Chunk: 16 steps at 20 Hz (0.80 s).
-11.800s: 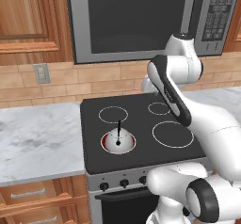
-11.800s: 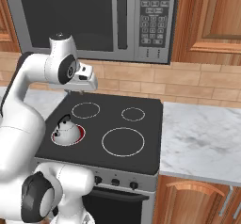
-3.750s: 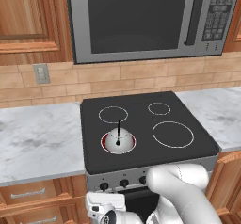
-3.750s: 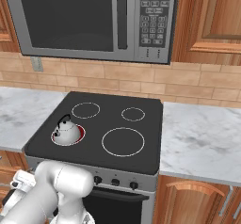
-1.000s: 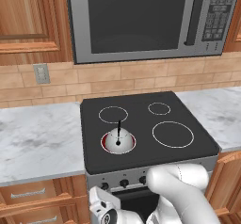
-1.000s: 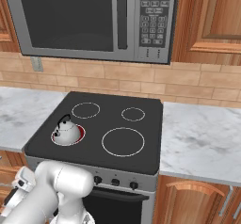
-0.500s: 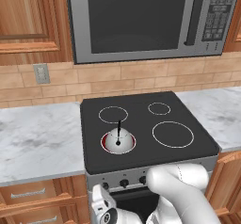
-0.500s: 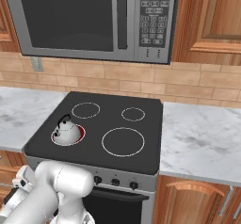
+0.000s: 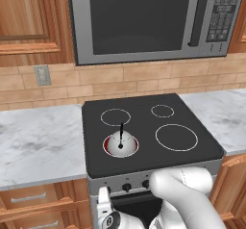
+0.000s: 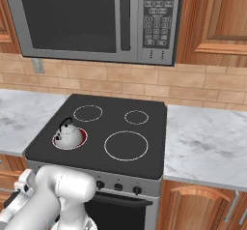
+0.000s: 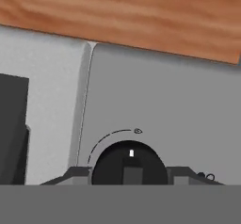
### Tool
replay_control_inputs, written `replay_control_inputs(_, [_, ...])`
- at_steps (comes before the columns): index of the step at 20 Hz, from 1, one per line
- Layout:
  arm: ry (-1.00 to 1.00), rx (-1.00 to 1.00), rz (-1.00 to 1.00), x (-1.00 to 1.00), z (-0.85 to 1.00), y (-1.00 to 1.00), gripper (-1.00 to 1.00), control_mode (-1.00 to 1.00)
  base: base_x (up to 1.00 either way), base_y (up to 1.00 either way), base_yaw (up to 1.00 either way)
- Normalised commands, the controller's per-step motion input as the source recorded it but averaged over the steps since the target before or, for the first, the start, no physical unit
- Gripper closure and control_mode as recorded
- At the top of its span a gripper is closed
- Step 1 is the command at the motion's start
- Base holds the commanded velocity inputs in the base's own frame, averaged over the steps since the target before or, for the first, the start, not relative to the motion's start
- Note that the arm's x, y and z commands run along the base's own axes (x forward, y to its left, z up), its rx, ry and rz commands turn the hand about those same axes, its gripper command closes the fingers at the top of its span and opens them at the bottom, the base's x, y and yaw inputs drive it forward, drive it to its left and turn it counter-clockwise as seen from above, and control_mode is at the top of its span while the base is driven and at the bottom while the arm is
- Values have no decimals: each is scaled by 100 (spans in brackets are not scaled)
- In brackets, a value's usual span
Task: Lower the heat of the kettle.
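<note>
Kettle [image 9: 120, 144] above; knob [image 11: 129, 164] close, perhaps gripped.

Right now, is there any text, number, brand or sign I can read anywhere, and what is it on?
Microwave keypad: rows of button labels, too small and blurred to read.
Stove knob: no words; a white tick on the knob, a thin arc line and a small oval mark above it.
Kettle: a black dot, no text.

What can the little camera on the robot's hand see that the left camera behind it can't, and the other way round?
The hand view shows a black stove knob close up, with a white mark and a thin dial arc above it. The left base view shows the kettle on a red-glowing burner, the microwave and the marble counters. Both show the stove's grey front panel and its knobs.
</note>
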Motion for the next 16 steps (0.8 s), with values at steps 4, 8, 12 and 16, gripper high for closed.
replay_control_inputs(4, [0,27,0,0,0,-4,100,-100,0,0,0])
replay_control_inputs(8, [0,27,0,0,0,-6,100,-100,0,0,0])
replay_control_inputs(12, [0,29,0,0,0,-8,100,-100,0,0,0])
replay_control_inputs(16, [0,29,0,0,0,-7,100,-100,0,0,0])
